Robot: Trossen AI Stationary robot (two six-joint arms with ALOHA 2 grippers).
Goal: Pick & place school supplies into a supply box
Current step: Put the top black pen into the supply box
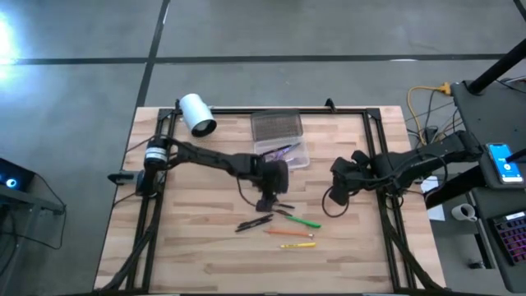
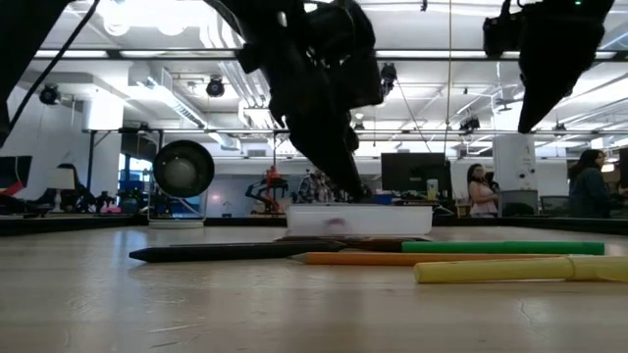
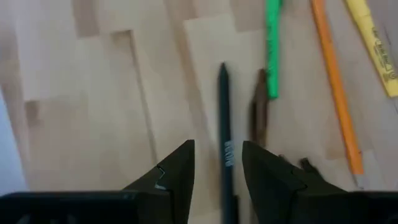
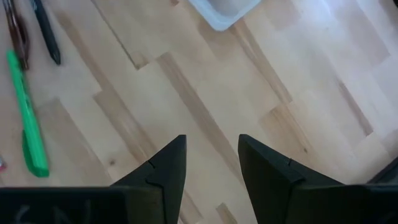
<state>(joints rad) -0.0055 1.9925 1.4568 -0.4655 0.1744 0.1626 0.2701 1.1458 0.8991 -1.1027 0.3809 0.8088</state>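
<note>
Several pens lie flat on the table near its middle: black (image 1: 253,222), green (image 1: 302,220), orange (image 1: 288,233) and yellow (image 1: 297,245). My left gripper (image 1: 267,201) hangs over them, open. In its wrist view the fingers stand either side of the black pen (image 3: 224,146) without touching it, with a brown pen (image 3: 260,112) beside it. The supply box (image 1: 285,152) lies open behind, its grey lid (image 1: 276,125) folded back, and something purple (image 1: 279,150) lies inside. I cannot make out the scissors. My right gripper (image 1: 337,193) waits open over bare table on the right.
A white roll (image 1: 197,113) lies at the far left corner of the table. A black frame (image 1: 374,140) runs along the table's edges. Bare wood lies in front of the pens and on the left. People stand in the room beyond (image 2: 481,191).
</note>
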